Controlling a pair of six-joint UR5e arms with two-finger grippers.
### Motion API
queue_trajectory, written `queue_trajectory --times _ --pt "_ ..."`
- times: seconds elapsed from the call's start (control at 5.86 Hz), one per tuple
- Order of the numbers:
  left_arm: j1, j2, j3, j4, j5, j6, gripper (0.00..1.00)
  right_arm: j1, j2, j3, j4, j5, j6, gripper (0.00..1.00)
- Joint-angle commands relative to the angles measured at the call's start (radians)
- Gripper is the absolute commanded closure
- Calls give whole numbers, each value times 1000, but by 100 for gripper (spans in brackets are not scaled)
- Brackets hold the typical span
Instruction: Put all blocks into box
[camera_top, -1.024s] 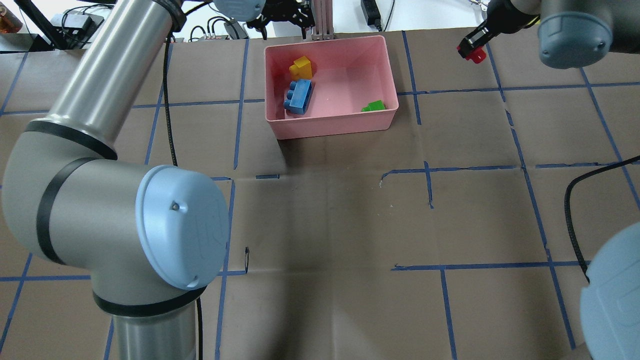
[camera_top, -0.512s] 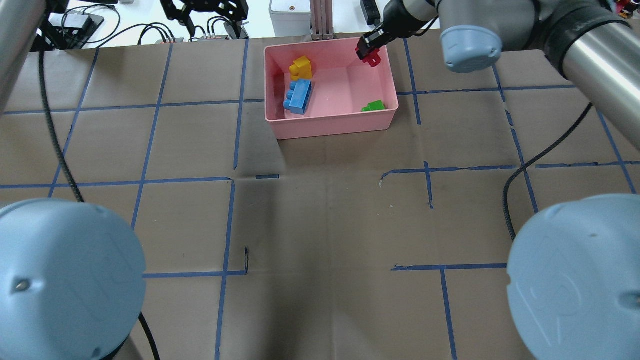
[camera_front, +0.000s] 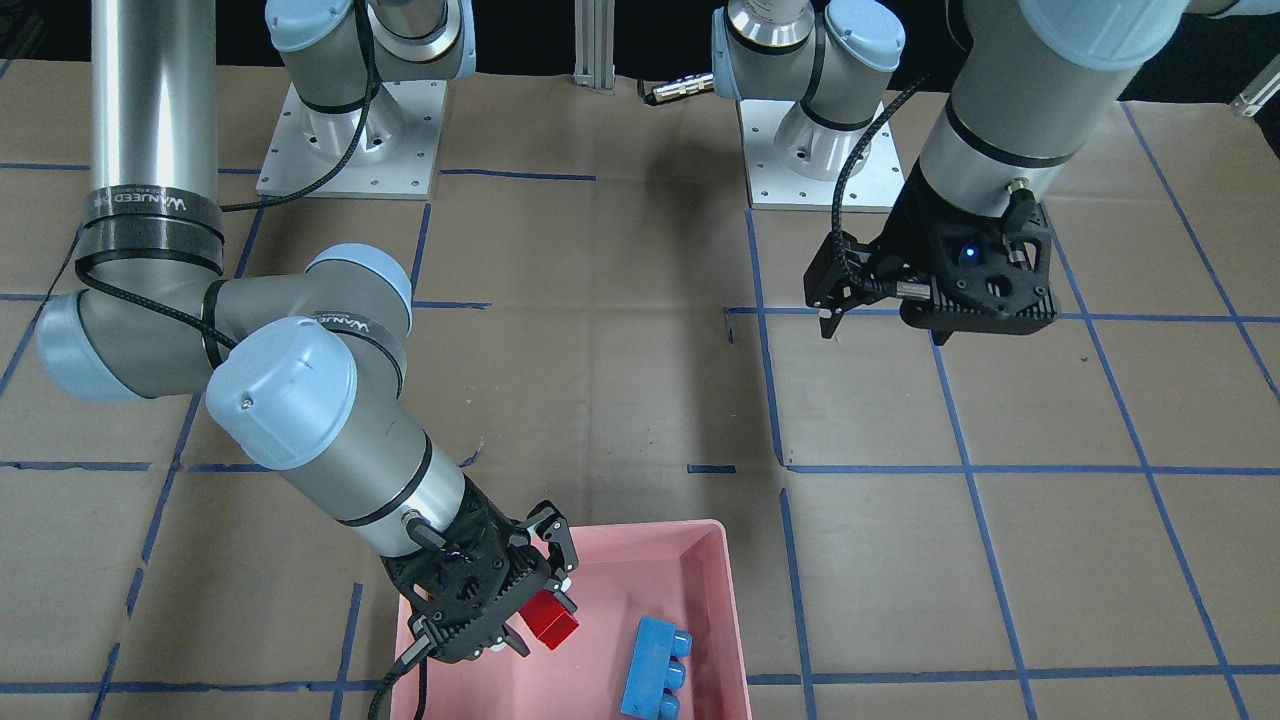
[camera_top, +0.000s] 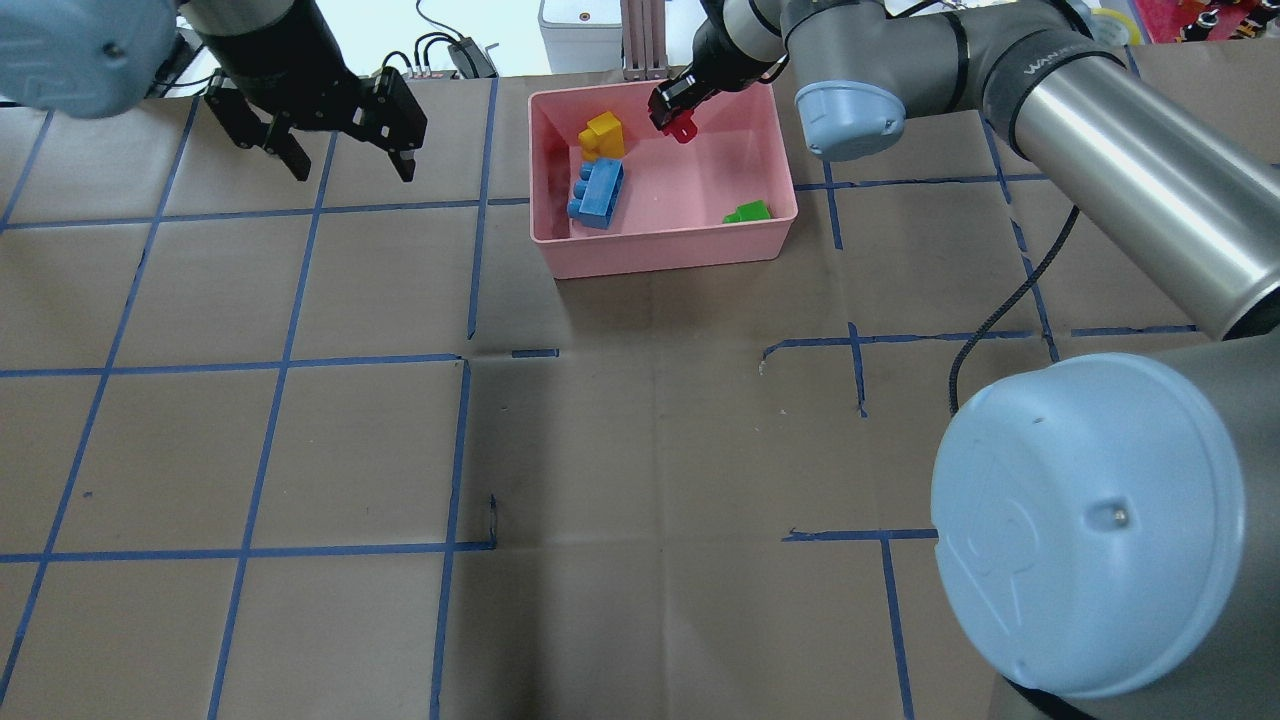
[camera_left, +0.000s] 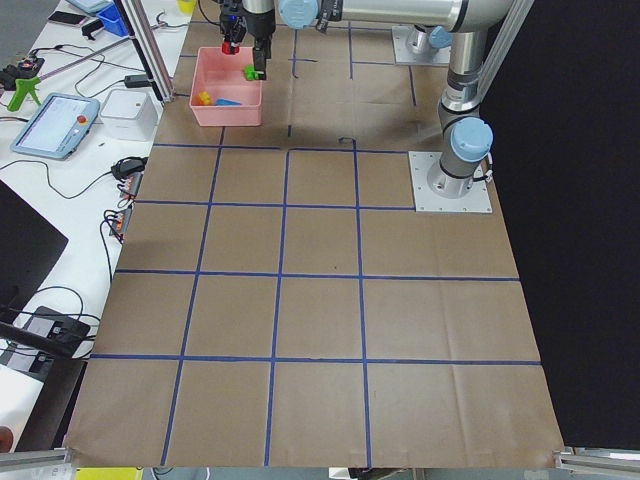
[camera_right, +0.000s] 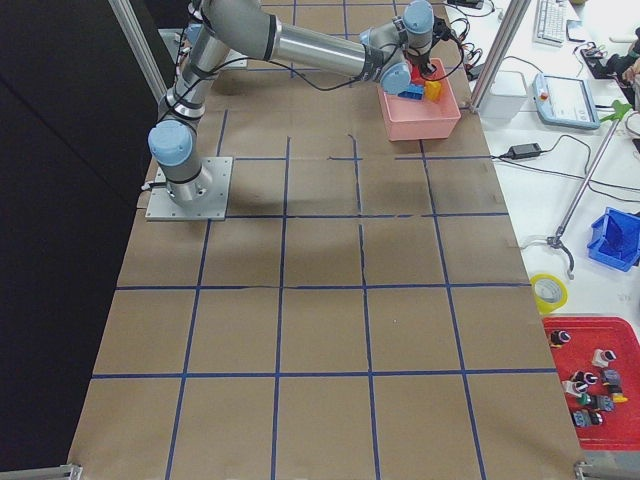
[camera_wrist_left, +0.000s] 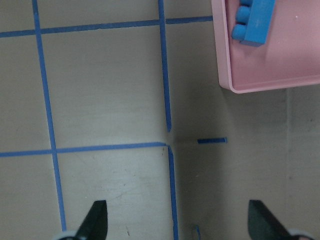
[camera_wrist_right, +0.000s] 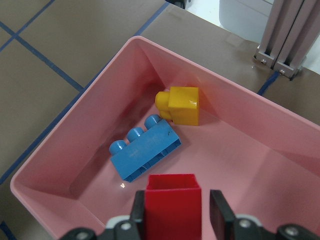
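The pink box (camera_top: 660, 250) sits at the table's far middle. In it lie the blue block (camera_top: 597, 193), the yellow block (camera_top: 603, 135) and the green block (camera_top: 748, 212). My right gripper (camera_top: 675, 115) is starting to let go of the red block (camera_top: 683, 127) and still holds it above the box's far part, off the floor. The right wrist view shows the red block (camera_wrist_right: 172, 205) between the fingers, over the blue block (camera_wrist_right: 145, 152) and yellow block (camera_wrist_right: 182, 104). My left gripper (camera_top: 352, 170) is open and empty above the table, left of the box.
An aluminium post (camera_top: 643, 40) and a white device (camera_top: 575, 20) stand just behind the box's far wall. Cables lie along the far edge. Brown paper with blue tape lines (camera_top: 460, 450) covers the table.
My right gripper has carried the red block leftwards, from right of the box to above its far middle. My left arm has swung away, and its gripper now hangs left of the box.
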Motion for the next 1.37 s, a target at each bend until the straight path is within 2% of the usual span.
queue_trajectory --times 0.0,0.17,0.34,0.51,0.68,1.02,1.2 --pt "-3 66 -59 8 -14 17 0 6 -5 -6 25 -48 -8 0" --pt "-4 60 -55 8 -18 18 0 4 -18 -12 154 -51 -7 0" --pt "-4 69 -55 8 -18 19 0 3 -21 -27 216 -59 -7 0" --pt "-4 71 -55 8 -16 19 0 3 -19 -54 218 -60 -7 0" --pt "-4 71 -56 8 -13 19 0 -12 -48 -73 328 -65 -5 0" --pt "-4 73 -59 7 -13 19 0 -77 -257 -67 724 -260 14 0" --pt "-4 70 -59 8 -16 19 0 -97 -324 -65 876 -270 180 0"
